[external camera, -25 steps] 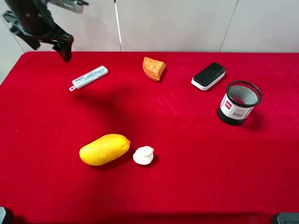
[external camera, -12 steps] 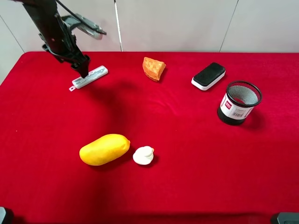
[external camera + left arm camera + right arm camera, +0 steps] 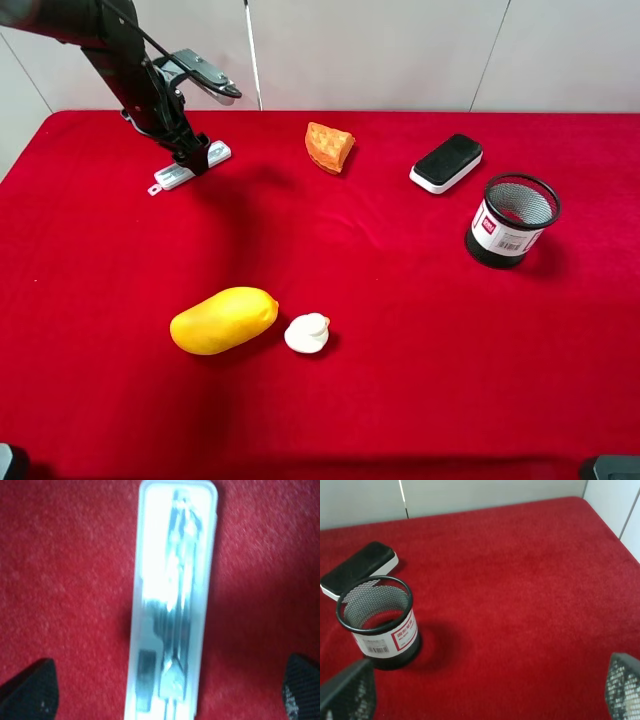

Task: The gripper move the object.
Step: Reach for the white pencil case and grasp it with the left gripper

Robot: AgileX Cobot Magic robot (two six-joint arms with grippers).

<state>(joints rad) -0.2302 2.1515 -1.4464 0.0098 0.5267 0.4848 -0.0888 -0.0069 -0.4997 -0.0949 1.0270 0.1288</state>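
Note:
The object, a slim translucent white-grey plastic case [image 3: 172, 177], lies on the red cloth at the back left, its small holed tab toward the left. My left gripper [image 3: 197, 156] is down over the middle of the case. In the left wrist view the case [image 3: 172, 580] runs lengthwise between the two black fingertips [image 3: 31, 686], which stand wide apart on either side without touching it; the left gripper [image 3: 165, 690] is open. My right gripper [image 3: 485, 690] is open and empty above the cloth near the mesh cup; it does not show in the exterior view.
An orange wedge [image 3: 329, 147] lies at the back middle. A black-and-white eraser block [image 3: 446, 162] and a black mesh cup [image 3: 512, 220] are at the right, also in the right wrist view [image 3: 376, 622]. A yellow mango [image 3: 223, 320] and a small white piece [image 3: 307, 333] lie in front.
My left arm has swung down from the back-left corner to the case. Over the last half second the gripper moved a little right along the case. Nothing else moved.

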